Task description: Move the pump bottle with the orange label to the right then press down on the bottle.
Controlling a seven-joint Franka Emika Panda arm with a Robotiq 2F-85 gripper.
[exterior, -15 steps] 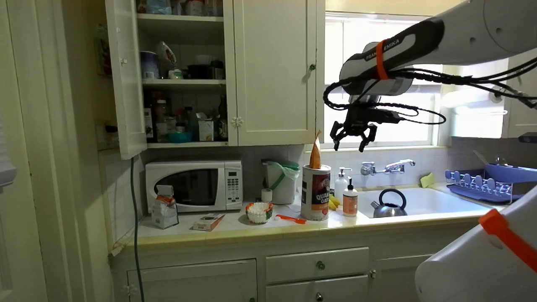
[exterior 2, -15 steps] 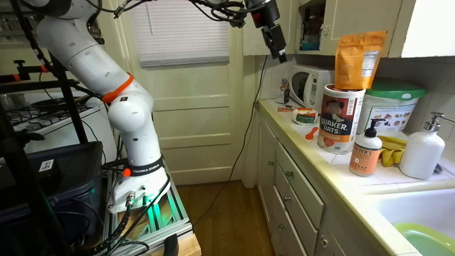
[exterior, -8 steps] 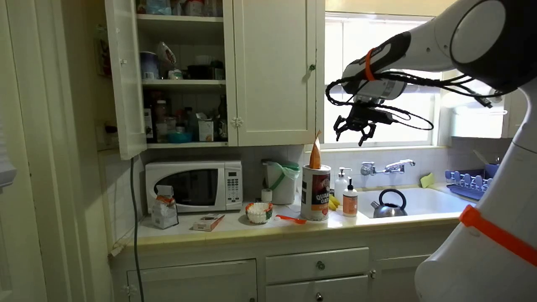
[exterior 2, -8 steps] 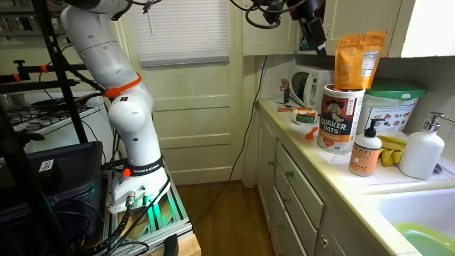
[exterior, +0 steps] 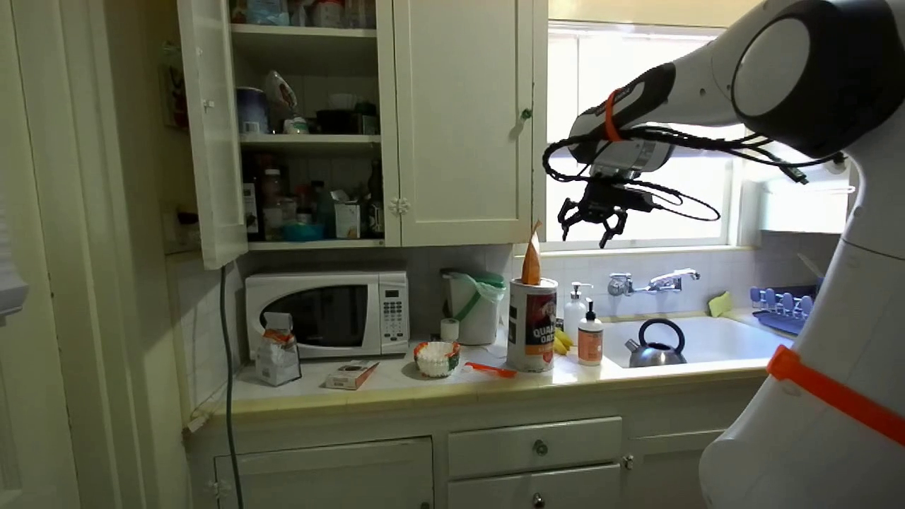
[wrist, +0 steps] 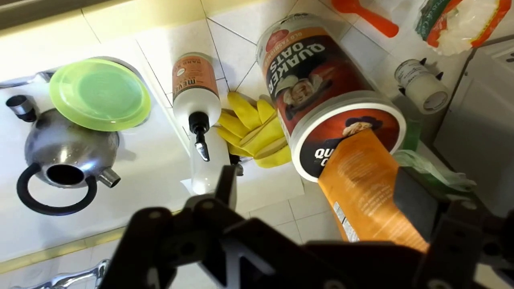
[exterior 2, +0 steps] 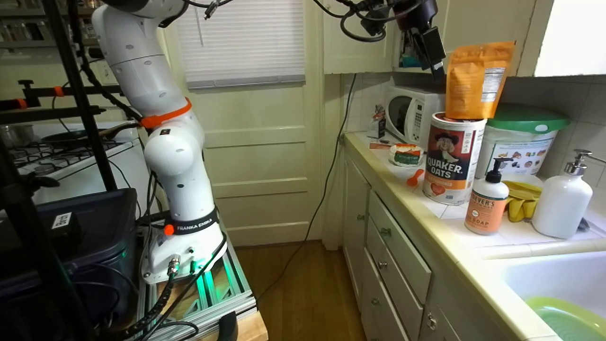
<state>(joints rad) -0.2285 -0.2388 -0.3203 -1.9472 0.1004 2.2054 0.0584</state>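
The pump bottle with the orange label (exterior: 590,344) stands upright on the counter beside the oats canister, with a white body and black pump. It also shows in an exterior view (exterior 2: 486,210) and in the wrist view (wrist: 194,76). My gripper (exterior: 584,240) is open and empty, well above the counter and higher than the bottle's pump. In an exterior view the gripper (exterior 2: 438,71) appears close to the orange pouch. In the wrist view the gripper's fingers (wrist: 321,186) are spread wide, with the pouch seen between and beyond them.
A tall oats canister (exterior 2: 447,163) carries an upright orange pouch (exterior 2: 478,80). Yellow gloves (exterior 2: 523,199) and a white pump bottle (exterior 2: 563,203) stand beside the labelled bottle. The sink (exterior: 735,339) holds a kettle (exterior: 656,353). A green-lidded bin (exterior 2: 528,118) is behind.
My arm has reached toward the counter, bringing the open gripper nearer the orange pouch; most of the motion came in the first half second. The bottle and other objects have not moved.
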